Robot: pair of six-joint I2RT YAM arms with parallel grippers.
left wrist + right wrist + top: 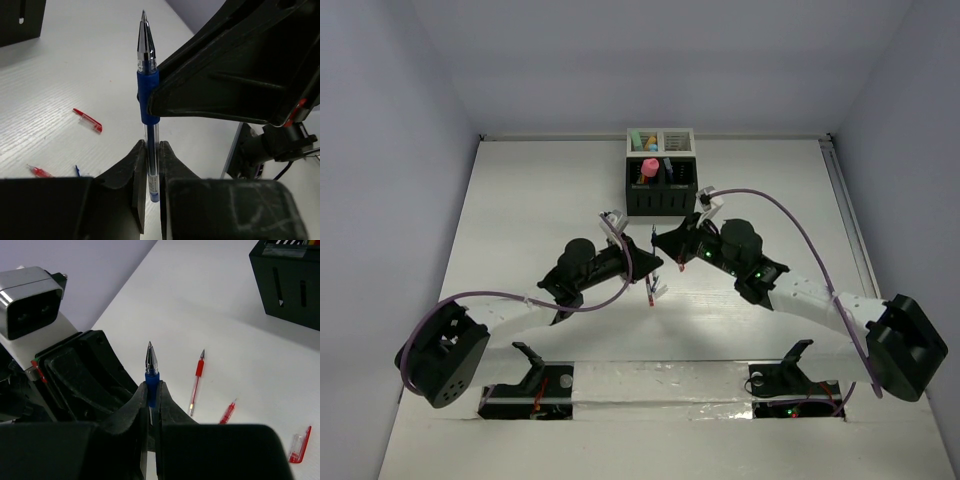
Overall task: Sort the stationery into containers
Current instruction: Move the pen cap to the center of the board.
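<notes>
Clamping the blue pen [148, 95] by its clear barrel, the left gripper [152, 150] is holding it with the tip pointing away from its fingers. The right gripper [152, 387] is pinching the same pen higher, on the blue grip. Beyond the right fingers, a red pen [196, 382], a shorter red piece [227, 412] and a red cap [300, 445] are lying on the table [225, 315]. Farther off, the black box [290, 285] is sitting with the white box [660, 140] joined behind it.

No legible text, not even on the blue pen [148, 90].
</notes>
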